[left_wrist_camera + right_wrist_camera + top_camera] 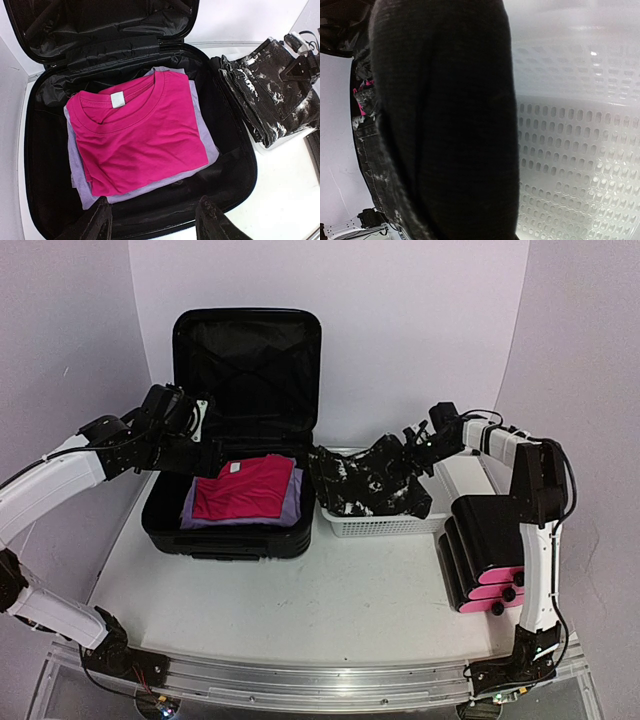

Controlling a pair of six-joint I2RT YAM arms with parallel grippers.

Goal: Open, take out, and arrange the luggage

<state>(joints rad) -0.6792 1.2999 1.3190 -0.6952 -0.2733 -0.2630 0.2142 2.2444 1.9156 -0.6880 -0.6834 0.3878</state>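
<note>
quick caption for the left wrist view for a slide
Left hand open over the open luggage, folded pink t-shirt on lavender clothing inside, black-and-white jeans beside it

Black hard-shell luggage [248, 360] lying open on the left half of the table [300, 610].
Its lower shell rests flat on the white surface, and the lid stands nearly upright at the rear, hinged along the far edge. Loose, crinkled black fabric lining covers both halves. In the lower half a folded pink T-shirt [245, 488] lies on a folded lavender garment [290, 504], with bare lining showing along the left and near sides.
</note>
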